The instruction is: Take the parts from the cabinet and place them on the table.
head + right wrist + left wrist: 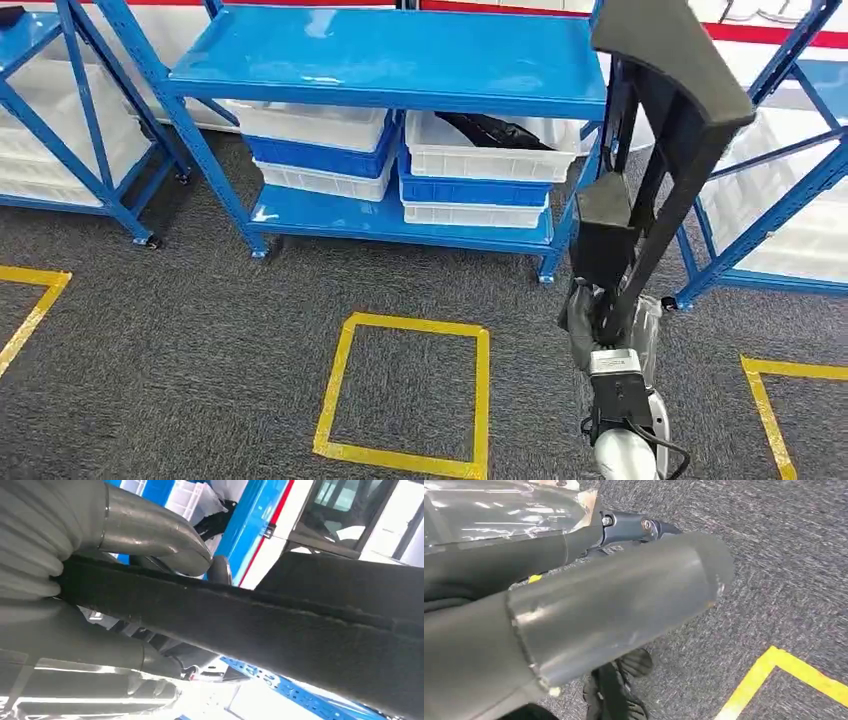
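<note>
Grey carpet [200, 330] with yellow tape square [405, 392] fronts blue shelving [390, 60].

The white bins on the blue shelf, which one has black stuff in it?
The top white bin of the right-hand stack, nearest the robot hand. Dark parts lie inside it; no contents show in the left stack's bins.

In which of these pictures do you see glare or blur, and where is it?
Head view: glare patches on the top of the blue shelf; the black part held by the right hand looks soft, being near the lens. Left wrist view: the left hand is blurred while the grey carpet is sharp. Right wrist view: the bright window area is washed out.
</note>
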Tool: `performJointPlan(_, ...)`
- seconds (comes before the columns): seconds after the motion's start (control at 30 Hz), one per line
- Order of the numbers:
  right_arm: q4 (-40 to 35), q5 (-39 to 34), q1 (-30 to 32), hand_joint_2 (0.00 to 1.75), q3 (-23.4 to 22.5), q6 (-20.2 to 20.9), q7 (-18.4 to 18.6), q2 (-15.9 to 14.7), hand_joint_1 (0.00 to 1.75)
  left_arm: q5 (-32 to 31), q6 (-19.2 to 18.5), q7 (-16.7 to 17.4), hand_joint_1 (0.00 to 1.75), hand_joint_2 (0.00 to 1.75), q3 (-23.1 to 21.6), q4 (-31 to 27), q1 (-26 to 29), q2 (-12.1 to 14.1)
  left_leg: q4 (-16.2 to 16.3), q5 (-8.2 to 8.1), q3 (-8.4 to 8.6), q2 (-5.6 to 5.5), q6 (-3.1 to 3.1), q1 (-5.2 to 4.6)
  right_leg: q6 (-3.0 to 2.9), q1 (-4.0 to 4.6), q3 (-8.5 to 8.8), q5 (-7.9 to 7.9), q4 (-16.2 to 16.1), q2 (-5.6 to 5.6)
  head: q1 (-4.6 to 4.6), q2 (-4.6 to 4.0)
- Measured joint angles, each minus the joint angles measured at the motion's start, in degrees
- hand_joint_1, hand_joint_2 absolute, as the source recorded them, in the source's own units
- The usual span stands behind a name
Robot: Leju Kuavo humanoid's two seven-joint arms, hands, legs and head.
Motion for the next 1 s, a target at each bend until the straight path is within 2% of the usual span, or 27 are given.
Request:
performJointPlan(0.03, 0.0, 0.0, -0.1, 1.75, 0.0, 0.0, 0.0, 0.0, 1.75, 0.0, 0.0, 0.0, 0.00, 0.00, 0.0, 0.0, -0.1, 0.0, -0.2, -0.07, -0.05, 0.03, -0.05, -0.25, 0.49, -0.32, -0.16, 0.58, -0.2, -0.11, 0.03, 0.02)
performJointPlan(0.1, 0.0, 0.0, -0.3, 1.75, 0.0, 0.0, 0.0, 0.2, 1.75, 0.0, 0.0, 0.0, 0.00, 0.00, 0.0, 0.0, 0.0, 0.0, -0.2, 0.71, -0.62, 0.00, 0.67, -0.81, 1.31, -0.67, -0.37, 1.62, -0.5, -0.17, -0.09, 0.00)
performJointPlan(0.13, 0.0, 0.0, -0.2, 1.75, 0.0, 0.0, 0.0, 0.2, 1.75, 0.0, 0.0, 0.0, 0.00, 0.00, 0.0, 0.0, 0.1, -0.1, -1.0, 1.78, -1.52, 0.22, 1.20, -0.61, 1.87, 0.02, -0.66, 1.92, -0.5, 0.01, 0.09, 0.00)
performJointPlan(0.17, 0.0, 0.0, -0.2, 1.75, 0.0, 0.0, 0.0, 0.2, 1.75, 0.0, 0.0, -0.1, 0.00, 0.00, 0.0, 0.1, 0.0, -0.2, -1.2, 2.57, -2.05, 0.62, 1.60, -0.47, 1.38, -0.47, -1.56, -0.24, 0.9, 0.10, -0.06, 0.00)
performJointPlan(0.2, 0.0, 0.0, -0.3, 1.75, 0.0, 0.0, 0.0, 0.2, 1.75, -0.1, -0.1, -0.1, 0.00, 0.00, 0.0, 0.1, 0.0, -0.1, -1.2, 3.16, -2.99, 0.61, 2.21, -0.42, 0.72, -0.31, -2.74, -2.90, 3.1, 0.20, 0.12, 0.00)
performJointPlan(0.23, 0.0, 0.3, -0.3, 1.75, -0.1, -0.1, 0.0, 0.2, 1.75, -0.2, -0.2, -0.2, 0.00, 0.00, 0.0, 0.1, 0.0, -0.1, -1.2, 3.93, -3.93, 0.72, 2.34, -0.54, 0.14, -0.34, -3.74, -6.29, 7.2, 0.21, 0.64, 0.02)
performJointPlan(0.27, 0.0, 0.8, -0.2, 1.75, -0.1, -0.1, 0.1, 0.2, 1.75, -0.4, -0.2, -0.1, 0.00, 0.00, 0.0, 0.1, 0.0, -0.1, -1.1, 4.73, -4.84, 0.77, 2.47, -0.63, -0.06, -0.42, -4.64, -9.04, 11.6, 0.24, 0.62, 0.00)
performJointPlan(0.3, 0.0, 1.4, -0.2, 1.75, -0.1, -0.1, 0.1, 0.2, 1.75, -0.5, -0.2, -0.1, 0.00, 0.00, 0.0, 0.1, 0.0, -0.1, -1.1, 5.37, -5.57, 0.83, 2.48, -0.74, 0.12, -0.41, -5.09, -10.36, 15.0, 0.25, 0.66, 0.02)
performJointPlan(0.33, 0.0, 2.0, -0.2, 1.75, -0.2, -0.1, 0.1, 0.2, 1.75, -0.5, -0.2, -0.1, 0.00, 0.00, 0.0, 0.1, 0.0, -0.1, -1.1, 6.20, -6.62, 0.89, 2.45, -0.82, 0.78, -0.43, -4.91, -10.18, 17.6, 0.24, 0.86, 0.00)
performJointPlan(0.37, 0.0, 2.5, -0.2, 1.75, -0.3, -0.1, 0.1, 0.2, 1.75, -0.5, -0.1, -0.1, 0.00, 0.00, 0.0, 0.1, 0.0, -0.2, -1.0, 6.96, -7.58, 0.92, 2.41, -0.88, 1.55, -0.44, -3.80, -8.60, 17.8, 0.25, 0.83, 0.00)
performJointPlan(0.4, 0.0, 2.8, -0.2, 1.75, -0.3, -0.1, 0.1, 0.3, 1.75, -0.5, -0.1, -0.1, 0.00, 0.00, 0.0, 0.1, 0.0, -0.2, -0.9, 7.68, -8.57, 0.93, 2.30, -0.91, 2.33, -0.43, -1.50, -6.44, 15.6, 0.24, 0.88, 0.00)
performJointPlan(0.43, 0.1, 3.0, -0.3, 1.75, -0.3, -0.1, 0.1, 0.3, 1.75, -0.4, 0.0, -0.1, 0.00, 0.00, 0.0, 0.1, 0.0, -0.2, -0.9, 8.46, -9.45, 0.90, 2.13, -0.95, 2.69, -0.43, 1.93, -4.59, 11.1, 0.24, 0.86, 0.00)
performJointPlan(0.47, 0.2, 3.0, -0.5, 1.75, -0.3, -0.1, 0.1, 0.3, 1.75, -0.4, 0.0, -0.2, 0.00, 0.00, 0.1, 0.1, 0.0, -0.2, -0.8, 9.16, -10.08, 0.87, 1.92, -0.96, 2.32, -0.40, 5.83, -4.32, 5.5, 0.25, 0.88, 0.00)
performJointPlan(0.5, 0.2, 3.1, -0.9, 1.75, -0.3, -0.1, 0.1, 0.3, 1.75, -0.3, 0.0, -0.2, 0.00, 0.00, 0.2, 0.0, 0.0, -0.3, -0.7, 9.70, -10.60, 0.84, 1.57, -1.25, 1.45, -0.05, 10.25, -6.14, -0.7, 0.24, 0.90, 0.02)
performJointPlan(0.53, 0.2, 3.1, -1.3, 1.75, -0.3, -0.1, 0.1, 0.4, 1.75, -0.3, 0.0, -0.2, 0.00, 0.00, 0.2, 0.0, 0.0, -0.3, -0.7, 10.39, -10.79, 0.96, 1.33, -1.30, 1.00, 0.32, 11.90, -7.24, -5.0, 0.32, 0.75, 0.02)
performJointPlan(0.6, 0.5, 3.1, -2.0, 1.75, -0.3, -0.2, 0.0, 0.4, 1.75, -0.1, 0.1, -0.4, 0.00, 0.00, 0.4, 0.0, 0.0, -0.3, -1.4, 11.98, -11.04, 0.96, 0.81, -1.05, 0.83, 0.50, 10.31, -6.61, -4.1, 0.45, 0.70, 0.00)
performJointPlan(0.63, 0.7, 3.1, -2.1, 1.75, -0.3, -0.2, 0.0, 0.4, 1.75, 0.0, 0.1, -0.4, 0.00, 0.00, 0.4, 0.0, 0.1, -0.2, -1.6, 12.61, -11.13, 0.85, 0.44, -1.13, 0.26, 0.53, 9.90, -6.04, -4.1, 0.40, 0.57, 0.00)
performJointPlan(0.67, 1.0, 3.1, -2.2, 1.75, -0.3, -0.2, 0.0, 0.5, 1.75, 0.0, 0.0, -0.4, 0.00, 0.00, 0.5, 0.1, 0.2, -0.1, -1.2, 11.40, -11.71, 0.48, -0.02, -0.74, -0.57, -0.98, 9.54, -5.17, -4.2, 0.13, 0.74, 0.00)
performJointPlan(0.73, 1.3, 3.6, -2.3, 1.75, -0.3, -0.2, 0.0, 0.8, 1.75, 0.0, 0.0, -0.4, 0.00, 0.00, 0.7, 0.1, 0.5, -0.1, 4.0, 3.89, -12.95, 0.29, -0.88, -0.40, -1.83, -0.65, 8.25, -3.98, -4.0, -0.13, 0.29, 0.00)
performJointPlan(0.77, 1.3, 3.9, -2.3, 1.75, -0.3, -0.3, 0.0, 0.9, 1.75, 0.1, 0.0, -0.4, 0.00, 0.00, 0.8, 0.1, 0.4, 0.0, 8.6, 0.51, -13.96, 0.22, -1.25, -0.22, -1.91, -0.60, 7.65, -3.35, -3.8, -0.21, 0.18, 0.00)
performJointPlan(0.8, 1.4, 4.2, -2.3, 1.75, -0.3, -0.3, 0.0, 1.0, 1.75, 0.1, -0.1, -0.4, 0.00, 0.00, 0.8, 0.1, 0.4, 0.0, 13.0, -1.47, -14.79, 0.21, -1.63, -0.08, -1.84, -0.57, 6.89, -2.78, -3.6, -0.26, 0.25, 0.00)
performJointPlan(0.83, 1.5, 4.3, -2.4, 1.75, -0.3, -0.3, 0.1, 1.1, 1.75, 0.1, -0.2, -0.4, 0.00, 0.00, 0.9, 0.1, 0.4, 0.0, 16.3, -1.71, -15.08, 0.22, -1.91, 0.12, -1.65, -0.59, 5.90, -2.27, -3.1, -0.31, 0.20, 0.00)
performJointPlan(0.87, 1.7, 4.7, -2.3, 1.75, -0.3, -0.3, 0.4, 1.2, 1.75, 0.0, -0.2, -0.5, 0.00, 0.00, 0.9, 0.1, 0.4, 0.0, 17.4, 0.02, -14.31, 0.22, -2.17, 0.43, -1.28, -0.71, 4.68, -1.86, -2.5, -0.31, 0.20, 0.00)
performJointPlan(0.9, 1.7, 4.9, -2.3, 1.75, -0.3, -0.4, 0.4, 1.3, 1.75, 0.0, -0.2, -0.7, 0.00, 0.00, 0.9, 0.1, 0.4, 0.0, 16.4, 1.58, -13.08, 0.24, -2.32, 0.68, -1.33, -0.80, 3.93, -1.76, -2.3, -0.29, 0.20, 0.00)
performJointPlan(0.93, 1.7, 5.0, -2.3, 1.75, -0.3, -0.4, 0.4, 1.3, 1.75, 0.0, -0.4, -1.2, 0.00, 0.00, 1.0, 0.1, 0.4, 0.0, 12.9, 3.85, -10.20, 0.24, -2.59, 1.03, -1.04, -1.01, 2.98, -1.56, -1.7, -0.30, 0.18, 0.00)
performJointPlan(0.97, 1.7, 5.1, -2.3, 1.75, -0.3, -0.4, 0.4, 1.4, 1.75, 0.0, -0.5, -1.5, 0.00, 0.00, 1.0, 0.0, 0.4, 0.1, 7.4, 4.88, -6.21, 0.24, -2.92, 1.39, -0.78, -1.12, 2.31, -1.41, -1.1, -0.29, 0.18, 0.00)
performJointPlan(1.0, 1.7, 5.2, -2.4, 1.75, -0.3, -0.5, 0.4, 1.5, 1.75, 0.0, -0.7, -1.5, 0.00, 0.00, 1.0, 0.0, 0.3, 0.0, 3.1, 2.32, -3.48, -0.06, -3.42, 1.40, -0.49, -0.93, 1.69, -1.24, -0.8, -0.31, 0.11, 0.00)
